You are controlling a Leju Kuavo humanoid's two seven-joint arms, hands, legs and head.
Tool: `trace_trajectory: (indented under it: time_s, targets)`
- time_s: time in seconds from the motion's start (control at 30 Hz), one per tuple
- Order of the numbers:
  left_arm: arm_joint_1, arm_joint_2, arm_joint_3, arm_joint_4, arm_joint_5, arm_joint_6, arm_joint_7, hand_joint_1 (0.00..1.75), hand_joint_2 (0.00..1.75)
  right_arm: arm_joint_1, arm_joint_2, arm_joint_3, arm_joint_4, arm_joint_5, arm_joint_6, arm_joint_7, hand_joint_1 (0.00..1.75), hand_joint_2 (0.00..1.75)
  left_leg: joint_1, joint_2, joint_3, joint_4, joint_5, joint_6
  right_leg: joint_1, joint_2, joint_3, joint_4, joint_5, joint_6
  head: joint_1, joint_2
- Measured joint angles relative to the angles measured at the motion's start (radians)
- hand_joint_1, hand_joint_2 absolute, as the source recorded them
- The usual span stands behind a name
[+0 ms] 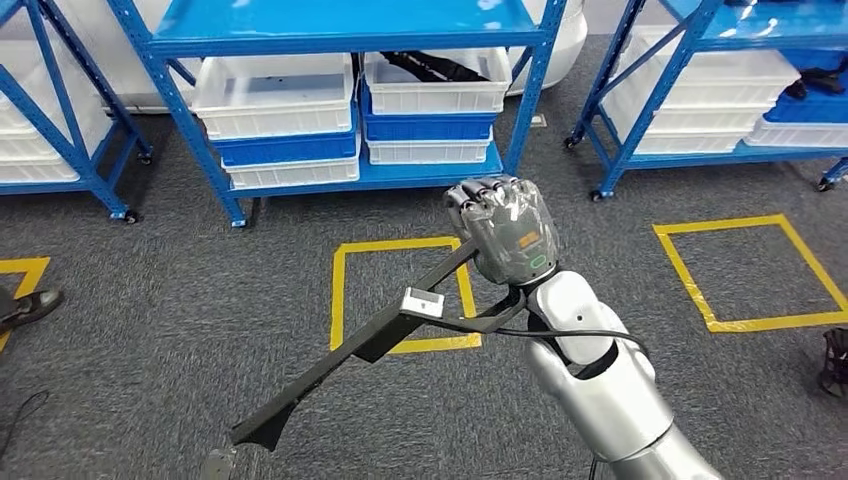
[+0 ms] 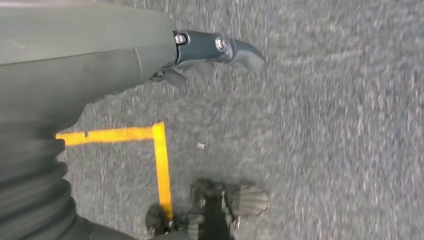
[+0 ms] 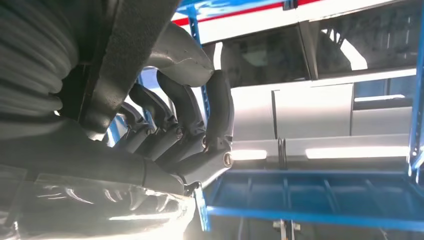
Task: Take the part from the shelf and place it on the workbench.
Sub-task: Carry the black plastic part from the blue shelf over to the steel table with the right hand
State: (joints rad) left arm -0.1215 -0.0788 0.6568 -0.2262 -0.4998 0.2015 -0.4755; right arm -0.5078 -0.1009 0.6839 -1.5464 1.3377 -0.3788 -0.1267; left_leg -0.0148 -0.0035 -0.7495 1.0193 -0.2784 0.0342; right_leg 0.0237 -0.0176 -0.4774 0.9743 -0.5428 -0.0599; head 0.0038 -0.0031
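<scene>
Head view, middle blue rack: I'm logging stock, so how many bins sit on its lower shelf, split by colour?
White bins: 4
Blue bins: 2
Total: 6, in two stacks of three, each with a blue bin between two white ones.

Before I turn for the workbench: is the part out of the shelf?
Out. The right hand grips the long black part above the carpet.
</scene>
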Motion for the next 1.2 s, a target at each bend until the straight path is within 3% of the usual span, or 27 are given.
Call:
trace_trajectory:
  time_s: [0.03, 0.07, 0.13, 0.17, 0.2, 0.23, 0.27, 0.3, 0.33, 0.37, 0.43, 0.53, 0.63, 0.73, 0.97, 1.03, 1.13, 1.17, 1.2]
  targets:
    - [0.002, -0.001, 0.001, 0.0, 0.0, -0.001, 0.0, 0.0, 1.75, -0.001, 0.001, 0.0, 0.001, 0.0, 0.0, 0.0, 1.75, 1.75, 0.001, -0.001, -0.004, 0.009, -0.023, -0.009, -0.006, 0.0, -0.002, -0.011, 0.019, -0.006, 0.002, 0.0]
    - [0.004, -0.001, 0.002, 0.0, 0.0, 0.0, 0.0, 0.0, 1.75, -0.002, 0.004, 0.0, 0.001, 0.0, 0.0, 0.0, 1.75, 1.75, 0.005, -0.002, -0.012, 0.039, -0.067, -0.019, -0.014, 0.0, -0.007, -0.019, 0.04, -0.007, 0.003, 0.0]
    - [0.006, -0.001, 0.002, 0.0, -0.001, 0.002, 0.0, 0.0, 1.75, -0.002, 0.009, 0.0, 0.002, 0.0, 0.0, 0.0, 1.75, 1.75, 0.017, -0.002, -0.031, 0.144, -0.175, -0.039, -0.02, 0.0, -0.024, -0.022, 0.066, -0.003, 0.0, 0.0]
    - [0.006, -0.001, 0.002, 0.0, -0.001, 0.003, 0.0, 0.0, 1.75, -0.002, 0.01, 0.0, 0.004, 0.0, 0.0, 0.0, 1.75, 1.75, 0.025, -0.001, -0.039, 0.208, -0.21, -0.05, -0.024, 0.0, -0.037, -0.021, 0.076, 0.004, 0.0, 0.0]
    - [0.006, 0.0, 0.002, 0.0, -0.001, 0.004, 0.0, 0.0, 1.75, -0.001, 0.011, 0.0, 0.006, 0.0, 0.0, 0.0, 1.75, 1.75, 0.033, -0.001, -0.039, 0.254, -0.216, -0.061, -0.028, 0.0, -0.05, -0.02, 0.085, 0.01, 0.0, 0.0]
    - [0.006, 0.001, 0.003, 0.0, -0.002, 0.006, 0.0, 0.0, 1.75, -0.001, 0.011, 0.0, 0.008, 0.0, 0.0, 0.0, 1.75, 1.75, 0.042, 0.0, -0.027, 0.277, -0.205, -0.072, -0.034, 0.0, -0.062, -0.018, 0.093, 0.018, 0.0, 0.0]
    - [0.007, 0.002, 0.003, 0.0, -0.002, 0.007, 0.001, 0.0, 1.75, 0.0, 0.011, 0.0, 0.011, 0.0, 0.0, 0.0, 1.75, 1.75, 0.05, 0.001, 0.003, 0.265, -0.18, -0.083, -0.04, 0.0, -0.074, -0.015, 0.099, 0.026, 0.0, 0.0]
    - [0.007, 0.002, 0.003, 0.0, -0.003, 0.009, 0.001, 0.0, 1.75, 0.0, 0.011, 0.0, 0.012, 0.0, 0.0, 0.0, 1.75, 1.75, 0.058, 0.002, 0.05, 0.217, -0.157, -0.093, -0.045, 0.0, -0.083, -0.01, 0.103, 0.033, 0.0, 0.0]
    - [0.006, 0.003, 0.003, 0.0, -0.004, 0.01, 0.003, 0.0, 1.75, 0.0, 0.011, 0.0, 0.014, -0.001, 0.0, 0.0, 1.75, 1.75, 0.062, 0.002, 0.106, 0.15, -0.152, -0.098, -0.047, -0.001, -0.091, -0.003, 0.106, 0.039, -0.001, 0.0]
    - [0.005, 0.003, 0.004, 0.0, -0.004, 0.012, 0.004, 0.0, 1.75, -0.001, 0.011, -0.001, 0.014, -0.004, 0.0, 0.0, 1.75, 1.75, 0.064, 0.002, 0.152, 0.088, -0.158, -0.097, -0.047, -0.001, -0.098, 0.003, 0.108, 0.045, -0.001, 0.0]
    - [0.003, 0.003, 0.004, 0.0, -0.005, 0.014, 0.005, 0.0, 1.75, -0.002, 0.011, -0.003, 0.014, -0.019, 0.001, 0.0, 1.75, 1.75, 0.061, 0.001, 0.197, 0.013, -0.186, -0.083, -0.042, -0.001, -0.11, 0.014, 0.112, 0.057, -0.001, 0.0]
    - [0.002, 0.001, 0.006, 0.0, -0.006, 0.018, 0.005, 0.0, 1.75, -0.001, 0.01, -0.01, 0.016, -0.05, 0.002, -0.001, 1.75, 1.75, 0.049, 0.003, 0.192, -0.008, -0.193, -0.054, -0.033, -0.001, -0.125, 0.017, 0.122, 0.066, 0.004, 0.0]
    - [0.003, 0.001, 0.006, 0.0, -0.007, 0.019, 0.004, 0.0, 1.75, 0.0, 0.007, -0.017, 0.019, -0.067, 0.003, -0.001, 1.75, 1.75, 0.031, 0.003, 0.182, -0.005, -0.186, -0.036, -0.042, -0.003, -0.131, 0.01, 0.136, 0.084, 0.005, 0.0]
    - [0.003, 0.001, 0.006, 0.0, -0.011, 0.018, 0.001, 0.0, 1.75, 0.001, 0.005, -0.024, 0.022, -0.073, 0.003, 0.0, 1.75, 1.75, 0.021, 0.004, 0.176, -0.005, -0.178, -0.024, -0.051, -0.003, -0.135, 0.004, 0.147, 0.1, 0.005, 0.0]
    - [0.003, 0.003, 0.006, 0.0, -0.015, 0.018, -0.005, 0.0, 1.75, 0.017, -0.001, -0.035, 0.022, -0.074, -0.001, 0.0, 1.75, 1.75, 0.012, 0.007, 0.169, -0.004, -0.164, 0.002, -0.064, -0.002, -0.139, -0.004, 0.163, 0.126, 0.005, 0.0]
    - [0.002, 0.003, 0.006, 0.0, -0.018, 0.018, -0.005, 0.0, 1.75, 0.02, -0.004, -0.04, 0.022, -0.074, -0.002, 0.0, 1.75, 1.75, 0.019, 0.016, 0.167, -0.011, -0.155, 0.015, -0.065, 0.001, -0.162, 0.037, 0.138, 0.124, 0.007, 0.0]
    - [0.001, 0.003, 0.006, 0.0, -0.022, 0.018, -0.005, 0.0, 1.75, 0.027, -0.01, -0.047, 0.022, -0.073, -0.003, 0.0, 1.75, 1.75, 0.022, 0.031, 0.158, -0.013, -0.148, 0.023, -0.063, 0.006, -0.253, 0.242, 0.042, 0.111, 0.012, 0.0]
    - [0.001, 0.003, 0.006, 0.0, -0.023, 0.018, -0.004, 0.0, 1.75, 0.032, -0.012, -0.05, 0.022, -0.073, -0.003, 0.0, 1.75, 1.75, 0.022, 0.037, 0.156, -0.013, -0.147, 0.022, -0.061, 0.008, -0.275, 0.298, 0.021, 0.111, 0.012, 0.0]
    - [0.001, 0.002, 0.006, 0.0, -0.023, 0.018, -0.004, 0.0, 1.75, 0.037, -0.014, -0.052, 0.022, -0.072, -0.003, 0.0, 1.75, 1.75, 0.021, 0.043, 0.154, -0.013, -0.146, 0.021, -0.059, 0.009, -0.275, 0.313, 0.016, 0.114, 0.012, 0.0]
